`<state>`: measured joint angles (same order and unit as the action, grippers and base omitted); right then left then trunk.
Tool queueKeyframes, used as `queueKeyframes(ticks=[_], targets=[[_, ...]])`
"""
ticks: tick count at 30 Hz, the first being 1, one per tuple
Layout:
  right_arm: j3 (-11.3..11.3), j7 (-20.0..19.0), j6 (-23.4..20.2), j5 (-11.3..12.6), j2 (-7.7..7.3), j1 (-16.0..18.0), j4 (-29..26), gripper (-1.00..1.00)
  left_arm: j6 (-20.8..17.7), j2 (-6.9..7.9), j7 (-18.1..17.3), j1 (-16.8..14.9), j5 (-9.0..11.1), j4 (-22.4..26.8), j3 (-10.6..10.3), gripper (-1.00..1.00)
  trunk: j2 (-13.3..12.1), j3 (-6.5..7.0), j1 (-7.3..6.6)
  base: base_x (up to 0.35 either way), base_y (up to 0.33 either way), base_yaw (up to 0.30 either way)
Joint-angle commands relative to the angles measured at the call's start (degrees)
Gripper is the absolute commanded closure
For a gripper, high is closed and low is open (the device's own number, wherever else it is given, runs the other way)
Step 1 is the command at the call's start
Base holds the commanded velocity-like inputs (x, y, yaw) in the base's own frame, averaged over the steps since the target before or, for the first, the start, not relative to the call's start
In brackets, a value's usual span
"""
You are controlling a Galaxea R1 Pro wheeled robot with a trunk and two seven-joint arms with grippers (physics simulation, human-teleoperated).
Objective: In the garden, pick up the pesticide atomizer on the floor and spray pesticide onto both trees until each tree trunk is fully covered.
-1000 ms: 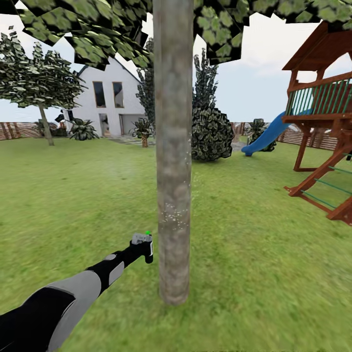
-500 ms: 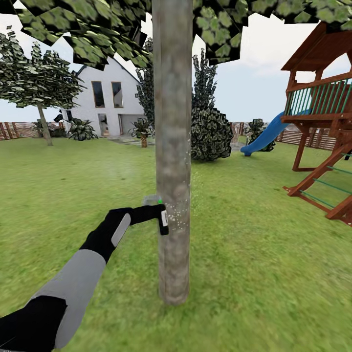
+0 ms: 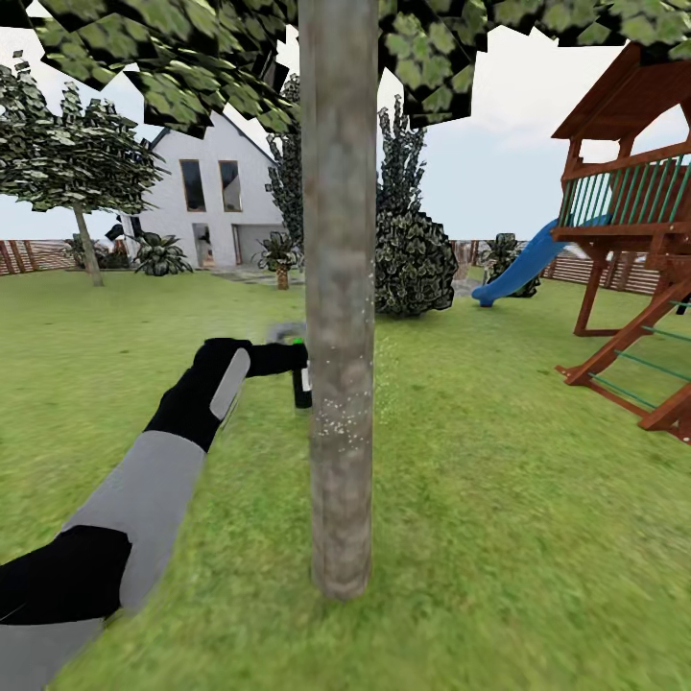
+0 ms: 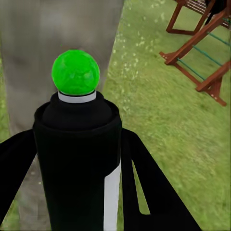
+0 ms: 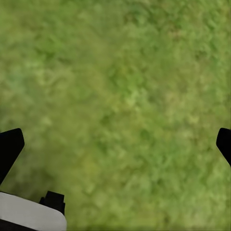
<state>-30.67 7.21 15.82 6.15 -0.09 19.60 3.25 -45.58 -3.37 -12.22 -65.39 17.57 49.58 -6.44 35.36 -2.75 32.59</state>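
The lawn [image 3: 537,499] of the garden is spreading out to a brown slat fence [image 3: 24,255], with a white house [image 3: 216,197] standing at the back and a wooden play tower [image 3: 633,230] with a blue slide [image 3: 523,267] sitting at the right. A thick grey-brown tree trunk [image 3: 339,288] is rising at centre, leaf canopy [image 3: 173,67] hanging overhead. White pesticide specks [image 3: 338,408] are dotting the bark at mid-height. The left arm is reaching forward, its left gripper [image 3: 288,360] clamping the pesticide atomizer [image 4: 79,163] between both fingers, bottle just beside the trunk's left edge, green dot [image 4: 75,72] on top. The right gripper [image 5: 115,144] is pointing down at grass, fingers spread wide apart, holding nothing.
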Motion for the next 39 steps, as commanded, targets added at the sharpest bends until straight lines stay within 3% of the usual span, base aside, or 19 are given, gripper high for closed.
queueKeyframes(ticks=[1,3,7,9,16,29,33,37,39], targets=[[0.0,0.0,0.0,0.0,0.0,0.0,0.0,-1.0,-0.4,0.02,0.0,-1.4,-0.1,0.0,0.0,1.0,0.0,-0.02,0.0,0.0,0.0,0.0],[0.0,0.0,0.0,0.0,-0.05,0.0,0.0,-1.0,-5.0,0.09,0.1,-6.0,-0.1,0.1,0.0,1.0,0.0,-0.02,0.0,0.0,0.0,0.0],[-0.1,0.0,0.0,0.0,-0.01,0.0,0.0,-1.0,-10.2,0.12,0.1,-14.4,-0.2,-0.5,1.0,1.0,0.0,-0.02,0.0,0.0,0.0,0.0],[-0.1,0.0,0.0,0.0,0.0,0.0,0.0,-1.0,-10.6,0.12,0.1,-16.3,-0.2,-0.7,1.2,1.0,0.0,-0.02,0.0,0.0,0.0,0.0],[0.0,0.0,0.0,0.0,-0.01,0.0,0.0,-1.0,-10.8,0.12,0.1,-28.2,-0.2,-8.4,1.3,1.0,0.0,-0.02,0.0,0.0,0.0,0.0],[0.0,0.0,0.0,0.0,-0.08,0.0,0.0,-1.0,-10.9,0.13,-0.1,-33.1,0.1,-9.2,1.6,1.0,0.0,-0.02,0.0,0.0,0.0,0.0],[-0.1,0.0,0.0,0.0,-0.02,0.0,0.0,-1.0,-10.6,0.23,0.1,-33.6,0.1,-17.7,2.2,1.0,0.0,-0.02,0.0,0.0,0.0,0.0],[0.0,0.0,0.2,0.0,0.04,0.0,-0.1,-1.0,-10.5,0.12,0.1,-33.6,0.1,-19.4,2.2,1.0,0.0,-0.02,0.0,0.0,0.0,0.0],[0.0,0.1,0.2,0.0,-0.05,0.0,-0.1,-1.0,-6.8,0.12,0.1,-33.6,0.1,-24.1,2.2,1.0,0.0,-0.02,0.0,0.0,0.0,0.0]])
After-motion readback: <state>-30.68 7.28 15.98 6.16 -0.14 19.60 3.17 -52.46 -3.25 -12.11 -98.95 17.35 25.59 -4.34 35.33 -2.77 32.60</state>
